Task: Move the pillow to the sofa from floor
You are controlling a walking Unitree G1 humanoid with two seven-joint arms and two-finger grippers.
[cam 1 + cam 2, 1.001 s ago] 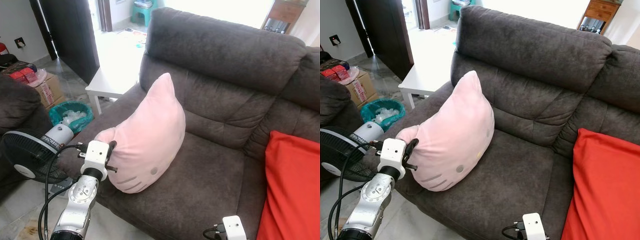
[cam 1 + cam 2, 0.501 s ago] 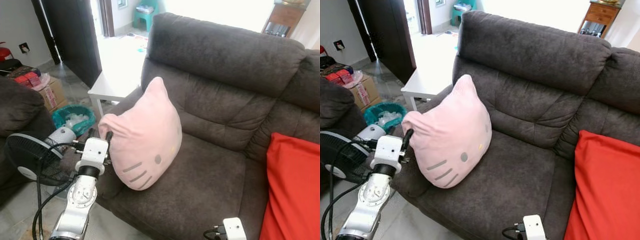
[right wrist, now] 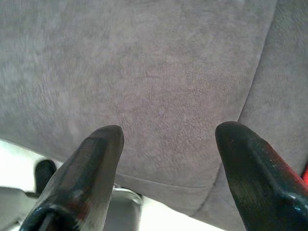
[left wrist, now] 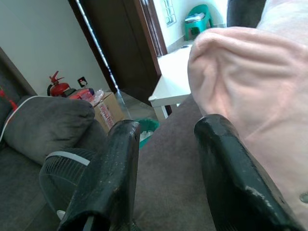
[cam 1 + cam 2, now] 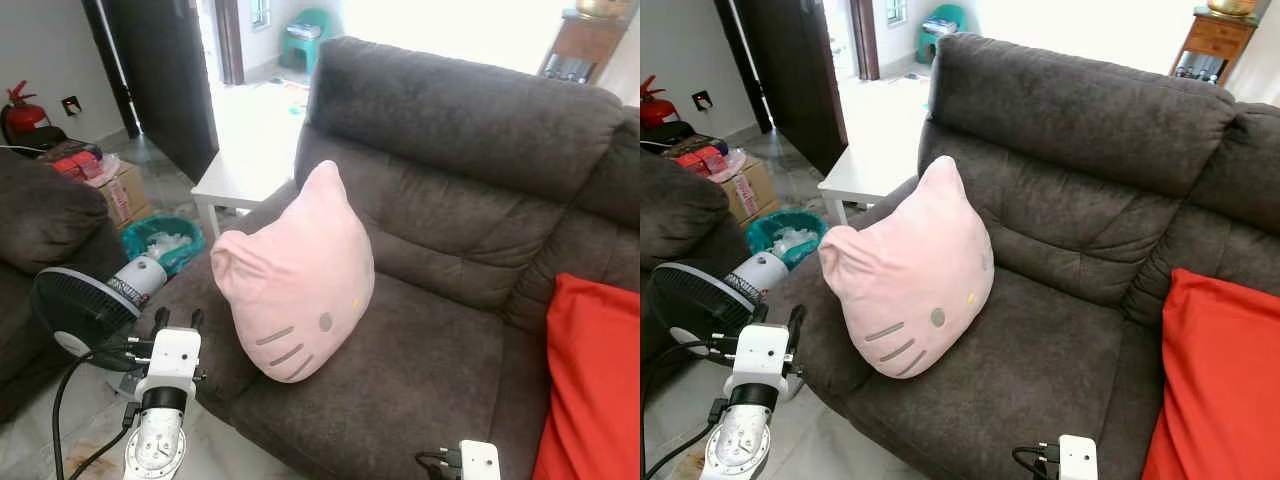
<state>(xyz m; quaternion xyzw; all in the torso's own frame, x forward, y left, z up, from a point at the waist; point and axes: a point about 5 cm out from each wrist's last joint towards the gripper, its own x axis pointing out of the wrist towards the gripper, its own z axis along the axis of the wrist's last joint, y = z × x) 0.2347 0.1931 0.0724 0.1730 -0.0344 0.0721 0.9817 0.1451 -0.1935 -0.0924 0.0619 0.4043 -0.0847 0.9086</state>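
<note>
Light tiled floor (image 5: 60, 440) runs along the sofa (image 5: 460, 200). From the left, a fan (image 5: 80, 315) stands by the left gripper (image 5: 178, 320), spread and empty, just beside the pillow (image 5: 295, 285), propped upright on the seat's front edge. A forward topple seems possible. Further right, the right gripper (image 3: 166, 178) is spread; its arm is cut off.
</note>
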